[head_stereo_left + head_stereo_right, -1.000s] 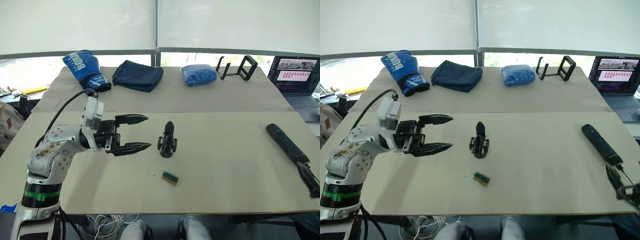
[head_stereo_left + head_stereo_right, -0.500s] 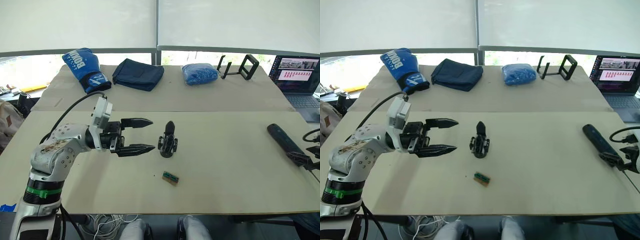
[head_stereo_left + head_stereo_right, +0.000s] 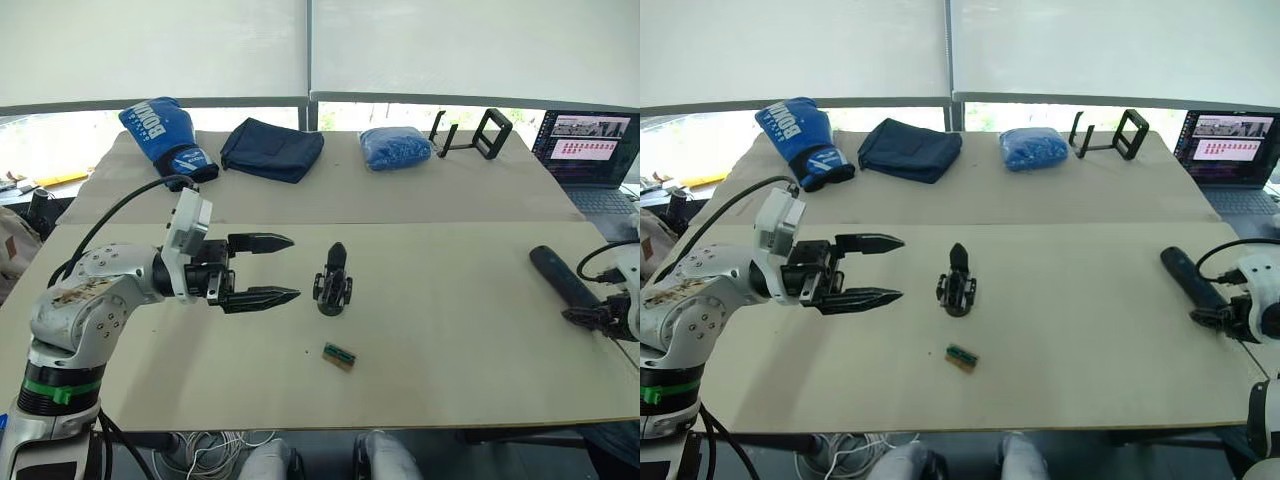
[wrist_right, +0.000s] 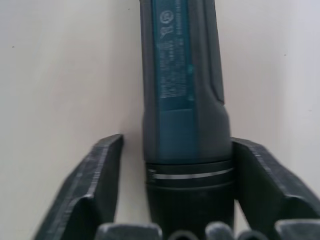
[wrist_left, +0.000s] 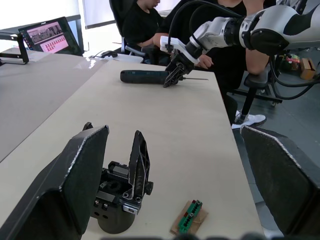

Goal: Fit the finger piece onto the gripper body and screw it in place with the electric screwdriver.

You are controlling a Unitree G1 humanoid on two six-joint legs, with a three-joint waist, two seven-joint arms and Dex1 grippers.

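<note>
Our left hand [image 3: 262, 270] hovers with fingers spread, just beside the gripper body [image 3: 333, 284] on the counter [image 3: 450, 340]. Our right hand [image 4: 175, 200] straddles the electric screwdriver [image 4: 181, 100], released, one finger touching it.

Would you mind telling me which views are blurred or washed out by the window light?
Eye views: the window strip behind the table is blown out white, though the gripper body stays crisp. Left wrist view: the near fingers are soft, while the electric screwdriver farther off reads clearly. Right wrist view: the screwdriver barrel is close and blurred, its label unreadable.
</note>
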